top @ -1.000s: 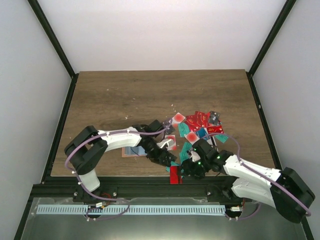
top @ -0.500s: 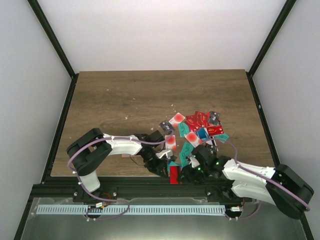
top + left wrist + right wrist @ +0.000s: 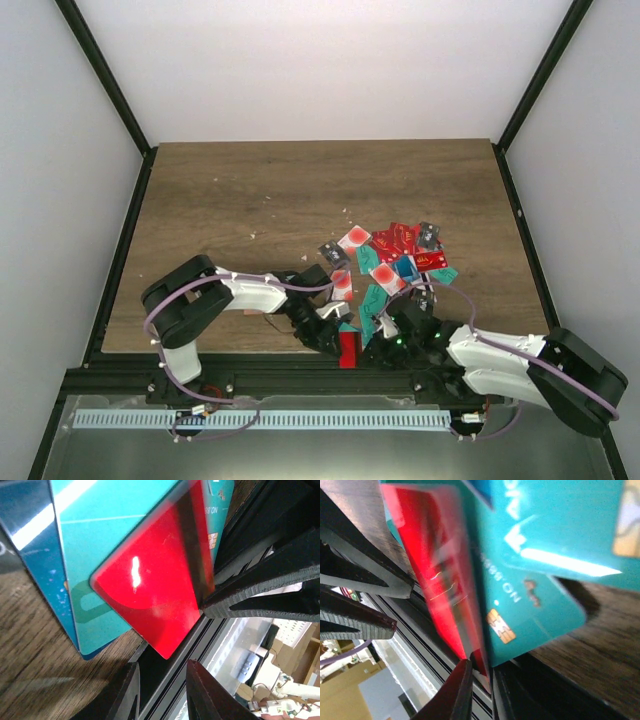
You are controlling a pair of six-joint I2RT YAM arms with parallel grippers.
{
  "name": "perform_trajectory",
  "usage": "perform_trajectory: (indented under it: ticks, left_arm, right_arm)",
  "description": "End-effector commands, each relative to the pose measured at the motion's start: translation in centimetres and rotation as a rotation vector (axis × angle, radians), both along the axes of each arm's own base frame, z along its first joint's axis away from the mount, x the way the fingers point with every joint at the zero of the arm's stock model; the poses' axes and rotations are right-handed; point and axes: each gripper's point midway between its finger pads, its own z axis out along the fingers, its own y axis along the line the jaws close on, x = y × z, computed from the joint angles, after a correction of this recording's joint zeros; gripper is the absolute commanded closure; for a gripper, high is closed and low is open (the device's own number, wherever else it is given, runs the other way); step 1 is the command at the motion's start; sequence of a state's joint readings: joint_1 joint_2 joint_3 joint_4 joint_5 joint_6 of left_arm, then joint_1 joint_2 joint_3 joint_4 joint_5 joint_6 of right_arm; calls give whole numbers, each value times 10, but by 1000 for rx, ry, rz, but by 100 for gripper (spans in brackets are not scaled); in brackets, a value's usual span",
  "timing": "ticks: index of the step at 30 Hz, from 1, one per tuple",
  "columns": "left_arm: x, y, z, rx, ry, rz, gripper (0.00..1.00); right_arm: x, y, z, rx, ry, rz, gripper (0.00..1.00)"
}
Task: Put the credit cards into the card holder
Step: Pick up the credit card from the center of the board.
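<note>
**Right pincer clamps a red card at the table's front edge**

Standing here, I see a glossy red plastic card (image 3: 445,580) tipped up on its edge, right at the near rim of the brown wooden table (image 3: 250,190). The right pincer (image 3: 480,667) has its two dark jaws drawn almost together, and the red card's lower corner runs down between them, so it is clenched on that card.

A teal plastic card (image 3: 100,555) with a gold chip lies flat directly behind the red card and touches it. A dark blue card (image 3: 35,555) sticks out from under the teal one on the side away from the red card.

The left pincer (image 3: 162,672) sits just beside the red card on the side opposite the right pincer. Its jaws stand apart and hold nothing. The red card is beyond its fingertips, not between them, and the black metal rail (image 3: 260,378) below the red card shows through the gap.

Farther back from the red card, close to both pincers, is the loose heap of red, teal, blue and black cards (image 3: 395,250).
</note>
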State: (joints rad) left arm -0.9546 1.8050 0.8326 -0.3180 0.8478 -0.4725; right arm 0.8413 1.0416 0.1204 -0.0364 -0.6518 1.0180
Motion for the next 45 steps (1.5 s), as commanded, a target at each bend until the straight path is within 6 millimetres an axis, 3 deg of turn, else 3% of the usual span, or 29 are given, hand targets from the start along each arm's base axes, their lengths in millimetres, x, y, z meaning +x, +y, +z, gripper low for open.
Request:
perform_trajectory:
  ticks: [1, 5, 7, 12, 17, 24, 31, 34, 39, 45]
  left_arm:
    - [4, -3, 0, -15, -23, 12, 72]
    - [13, -3, 11, -6, -74, 32, 74]
    - [24, 0, 21, 4, -116, 60, 74]
    - [63, 13, 70, -18, -227, 167, 73]
    - [101, 44, 122, -58, -327, 290, 73]
    - [135, 93, 172, -141, -396, 428, 72]
    - [134, 100, 233, -410, -417, 457, 65]
    - [128, 99, 252, -502, -415, 463, 62]
    - [118, 96, 278, -636, -413, 448, 59]
    - [115, 95, 282, -673, -401, 449, 57]
  right_arm:
    - [-3, 2, 4, 16, 5, 14, 88]
    - [0, 3, 14, 6, -11, 21, 99]
    - [5, 5, 25, 5, -37, 17, 99]
    - [16, 12, 60, 27, -107, 25, 99]
    - [40, 22, 101, 59, -209, 32, 99]
    - [91, 45, 174, 240, -375, 62, 99]
    - [100, 74, 247, 543, -497, 209, 99]
    - [99, 78, 268, 623, -523, 247, 99]
    - [98, 82, 285, 688, -537, 275, 99]
    - [97, 83, 295, 725, -554, 294, 99]
